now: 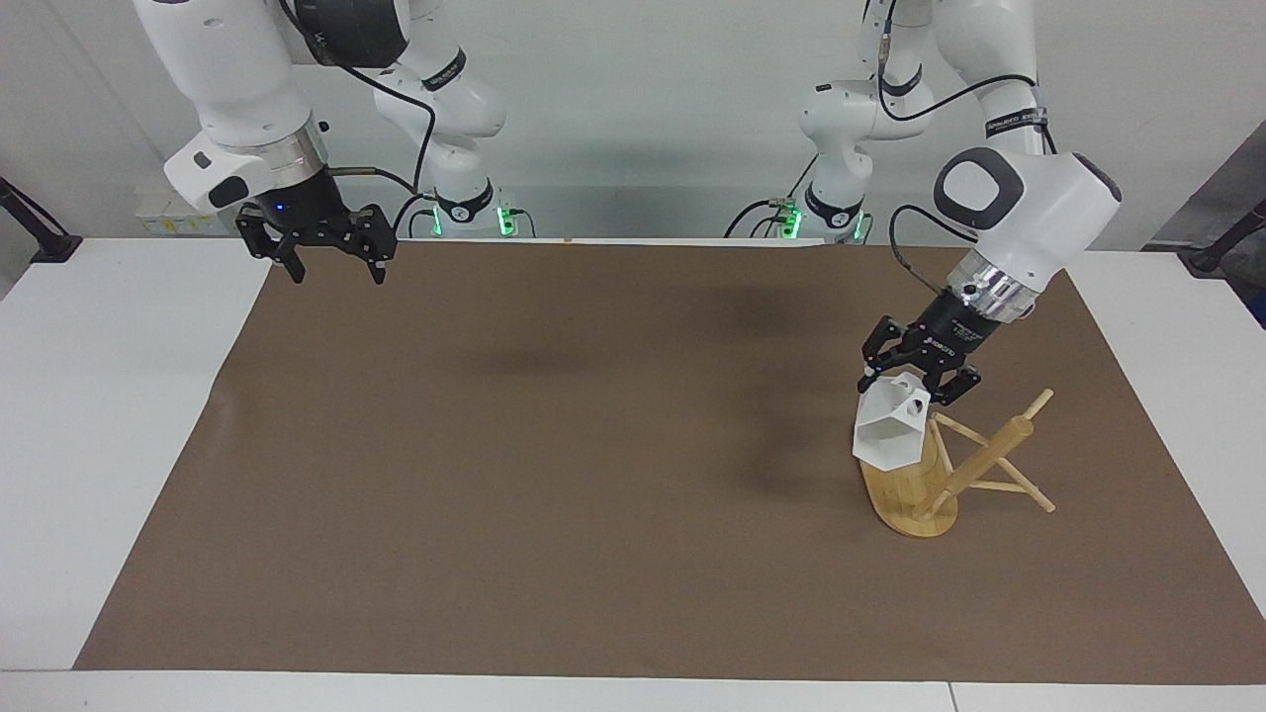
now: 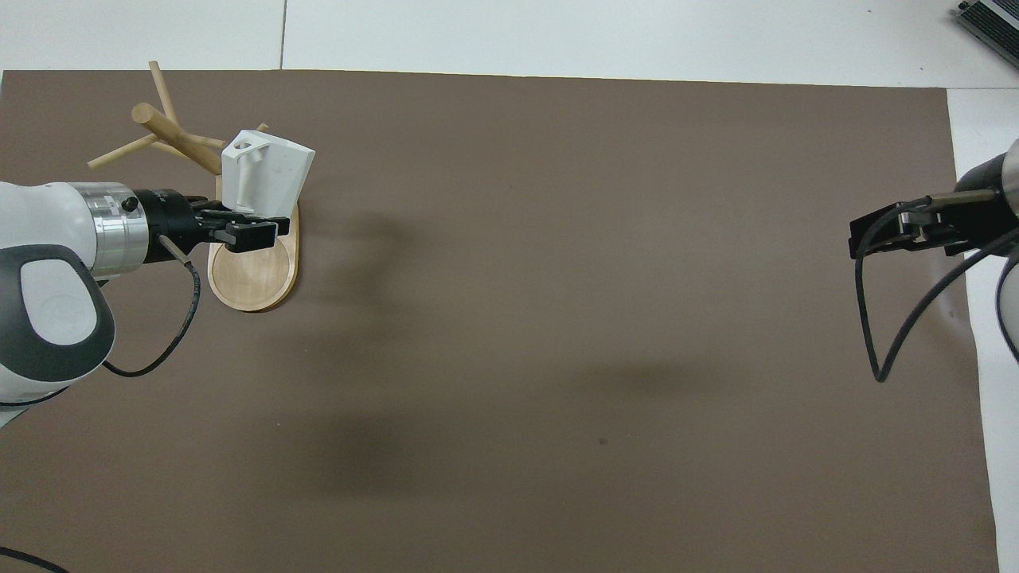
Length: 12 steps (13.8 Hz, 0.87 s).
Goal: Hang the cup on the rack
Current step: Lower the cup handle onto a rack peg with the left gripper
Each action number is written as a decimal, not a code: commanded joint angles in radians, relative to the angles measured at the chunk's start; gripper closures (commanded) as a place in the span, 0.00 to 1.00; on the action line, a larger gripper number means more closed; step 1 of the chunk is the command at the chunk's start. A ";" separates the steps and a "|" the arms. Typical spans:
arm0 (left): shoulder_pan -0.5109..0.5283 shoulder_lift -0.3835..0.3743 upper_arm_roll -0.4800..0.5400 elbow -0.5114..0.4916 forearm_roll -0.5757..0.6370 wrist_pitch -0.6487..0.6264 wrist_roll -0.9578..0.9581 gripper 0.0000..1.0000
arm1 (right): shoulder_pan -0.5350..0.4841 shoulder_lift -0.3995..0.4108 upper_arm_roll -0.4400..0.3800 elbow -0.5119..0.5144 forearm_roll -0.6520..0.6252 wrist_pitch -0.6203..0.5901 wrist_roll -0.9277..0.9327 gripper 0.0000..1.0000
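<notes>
The right gripper (image 1: pixel 329 259) waits raised over the mat's (image 1: pixel 554 465) edge at the right arm's end of the table, its fingers apart and holding nothing.

The left gripper (image 1: pixel 920 371) is clamped on the cup (image 1: pixel 890 431) at the end away from its mouth, and carries it in the air over the rack (image 1: pixel 954 465). The cup hangs tilted, its hexagonal mouth facing down and toward the onlooker's side of the table; the round hole in the blocky handle shows at the mouth end, away from the fingertips. In the overhead view the cup (image 2: pixel 267 173) covers the part of the oval base (image 2: pixel 253 274) that lies farther from the robots, and overlaps one thin peg (image 2: pixel 261 127).

The rack stands on its flat base near the left arm's end of the table. Its post (image 1: pixel 979 457) carries thin pegs (image 1: pixel 999 465) spreading out on several sides. Whether the cup is touching a peg cannot be told from either view.

Step in hand, as judged: aligning the handle hole with a peg tip.

Procedure for a clean result:
1. Select the peg nearest the cup and match the hole's axis to the peg's line.
2. Advance the cup along the peg, not across it; a sideways push would likely tip or slide the light rack.
3. Keep the cup body clear of the post.
4. Release only once the handle sits well down the peg.
</notes>
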 commanded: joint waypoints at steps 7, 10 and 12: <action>0.038 0.005 -0.009 0.008 0.023 0.021 -0.045 1.00 | 0.165 -0.090 -0.281 -0.113 0.049 0.002 -0.154 0.00; 0.038 0.011 -0.009 0.032 0.023 0.005 -0.071 1.00 | 0.166 -0.109 -0.281 -0.160 0.049 0.072 -0.161 0.00; 0.036 0.019 -0.009 0.051 0.023 -0.006 -0.091 1.00 | 0.157 -0.109 -0.281 -0.156 0.049 0.071 -0.155 0.00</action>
